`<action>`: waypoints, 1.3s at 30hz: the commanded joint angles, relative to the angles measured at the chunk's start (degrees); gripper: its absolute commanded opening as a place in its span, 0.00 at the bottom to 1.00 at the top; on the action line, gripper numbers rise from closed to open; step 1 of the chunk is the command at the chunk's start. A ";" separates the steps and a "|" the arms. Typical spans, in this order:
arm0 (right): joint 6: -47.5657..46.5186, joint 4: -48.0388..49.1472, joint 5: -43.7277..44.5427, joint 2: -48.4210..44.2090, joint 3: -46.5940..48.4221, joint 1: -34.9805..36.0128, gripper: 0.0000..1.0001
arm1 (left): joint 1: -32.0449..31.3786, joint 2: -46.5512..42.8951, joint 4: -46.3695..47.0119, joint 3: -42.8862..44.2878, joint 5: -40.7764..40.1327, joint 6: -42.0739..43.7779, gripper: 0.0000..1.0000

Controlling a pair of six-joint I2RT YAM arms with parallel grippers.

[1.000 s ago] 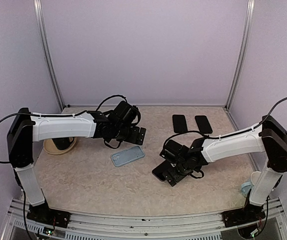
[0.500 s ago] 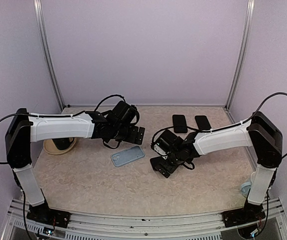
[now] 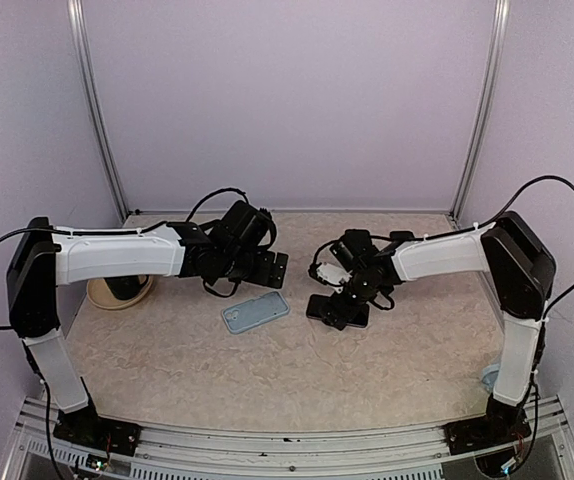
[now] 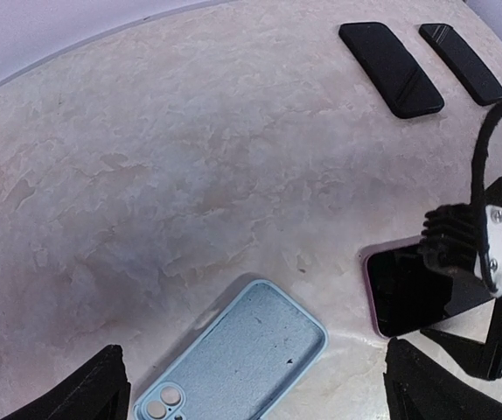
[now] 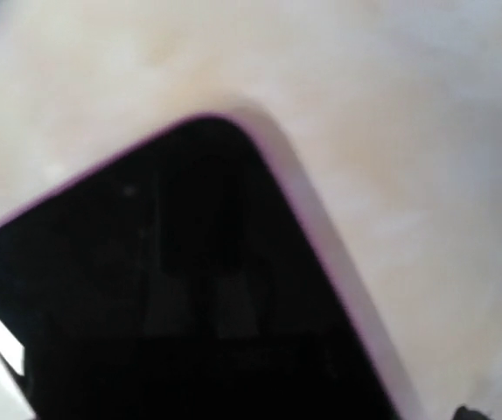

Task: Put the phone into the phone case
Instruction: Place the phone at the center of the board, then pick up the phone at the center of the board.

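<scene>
Phone (image 3: 322, 311): top view, flat on bench (image 3: 217, 370), just right of blue phone case (image 3: 255, 311), under right gripper (image 3: 345, 300), which is spread wide, nothing held.
Left wrist view: left gripper (image 4: 251, 389) spread wide above case.
Right wrist view: phone's dark screen, blurred.

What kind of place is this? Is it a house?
Probably a robot test booth, not a house: a left arm and right arm bolted at the table, plain walls, metal posts, a phone and case.
</scene>
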 commanded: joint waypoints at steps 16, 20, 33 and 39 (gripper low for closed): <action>-6.38 4.00 -14.53 2.78 -1.18 -7.35 0.95 | -0.39 -2.28 1.22 -2.61 -0.94 -1.05 0.99; -7.39 3.82 -12.74 2.20 -2.27 -7.38 0.91 | -0.38 -2.28 1.36 -2.53 -0.86 -1.09 0.99; -10.33 3.15 -14.07 3.74 -2.91 -7.08 0.59 | -0.26 -1.84 1.36 -2.68 -1.26 -2.12 0.99; -10.63 4.95 -14.19 1.49 -4.11 -6.89 0.56 | 0.63 -1.60 2.10 -3.63 0.33 -3.11 0.99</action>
